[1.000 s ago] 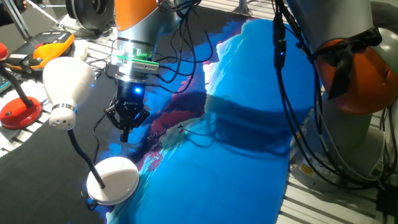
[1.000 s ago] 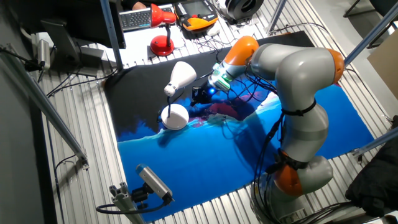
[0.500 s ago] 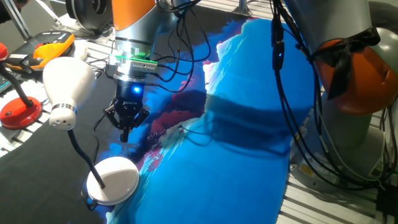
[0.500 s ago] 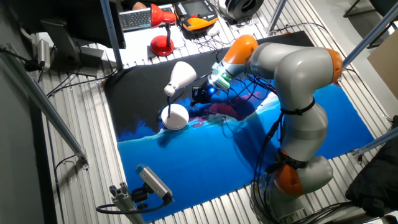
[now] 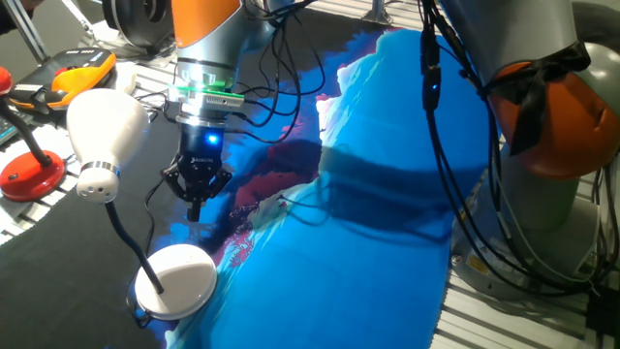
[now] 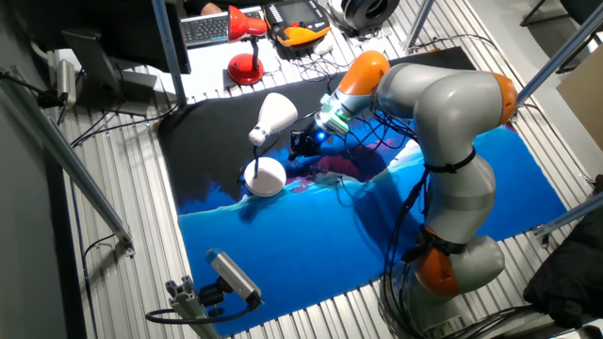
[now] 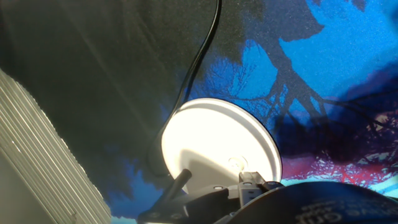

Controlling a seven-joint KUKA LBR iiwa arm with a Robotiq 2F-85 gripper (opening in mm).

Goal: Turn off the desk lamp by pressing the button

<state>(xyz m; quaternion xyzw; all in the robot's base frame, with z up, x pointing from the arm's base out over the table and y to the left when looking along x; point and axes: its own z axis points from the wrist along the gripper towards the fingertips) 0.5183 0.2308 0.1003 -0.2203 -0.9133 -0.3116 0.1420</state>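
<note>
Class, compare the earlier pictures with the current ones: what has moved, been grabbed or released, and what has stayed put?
Almost nothing changed. The arm's gripper stayed in place; the tool still hangs above the cloth beside the desk lamp, touching nothing. The lamp, its round base and the red lamp stayed where they were.

Apart from the brand ROBOTIQ on the gripper, no text, label, brand, number or sign is readable on any object in these views.

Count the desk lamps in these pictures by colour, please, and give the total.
White desk lamp: 1
Red desk lamp: 1
Total: 2
</note>
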